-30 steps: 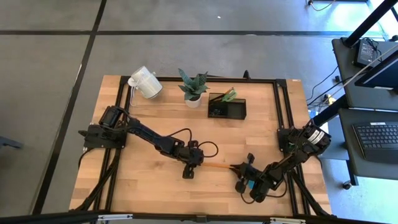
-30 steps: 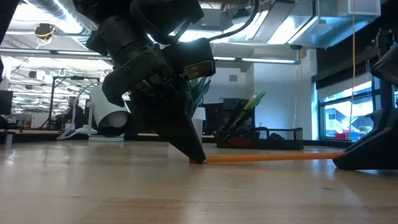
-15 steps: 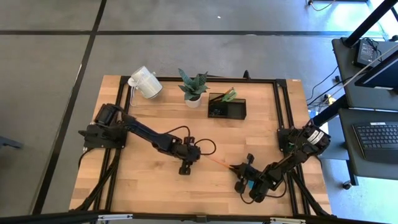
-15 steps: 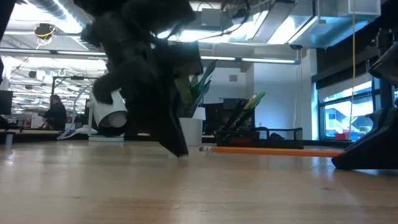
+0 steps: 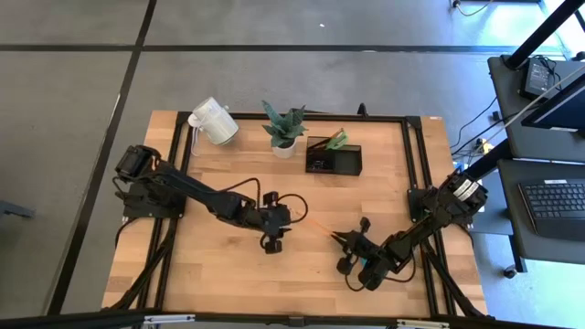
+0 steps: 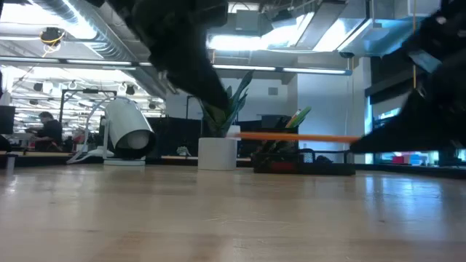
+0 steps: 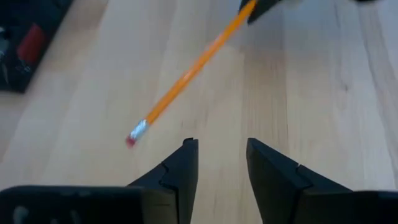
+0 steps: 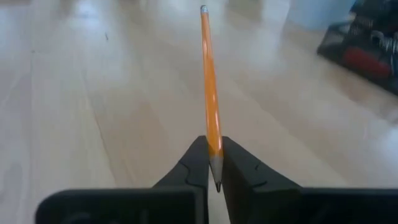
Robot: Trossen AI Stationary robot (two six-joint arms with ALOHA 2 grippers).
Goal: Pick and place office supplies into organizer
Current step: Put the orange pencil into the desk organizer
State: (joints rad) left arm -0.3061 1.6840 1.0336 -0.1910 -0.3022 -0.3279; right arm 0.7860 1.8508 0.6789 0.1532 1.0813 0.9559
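Table (image 5: 228,274): wooden top, carrying everything below.

Left arm: reaching across the middle of the table. Left gripper (image 7: 221,146) is hovering over bare wood with its jaws spread and nothing between them; the pencil's eraser end is lying just ahead of its fingertips, apart from them.

Right arm: coming in from the middle of the right edge. Right gripper (image 8: 214,163) is pinching the pencil close to the sharpened tip, jaws pressed on the shaft, most of the length sticking out ahead.

Organizer (image 5: 334,157): black, sitting at the far edge beside the plant (image 5: 284,128), well apart from both grippers. Some supplies are already standing in it.

Lamp (image 5: 212,121): white, standing on its base with its head tilted, at the far left.

Pencil (image 5: 320,230): orange, held off the table and roughly level in the low view, between the two grippers.

Risks, as judged: the grip being so near the tip, the long free end is likely to sag or pivot in the jaws during the carry; the eraser end could catch the left gripper or the organizer's rim and knock the pencil loose.
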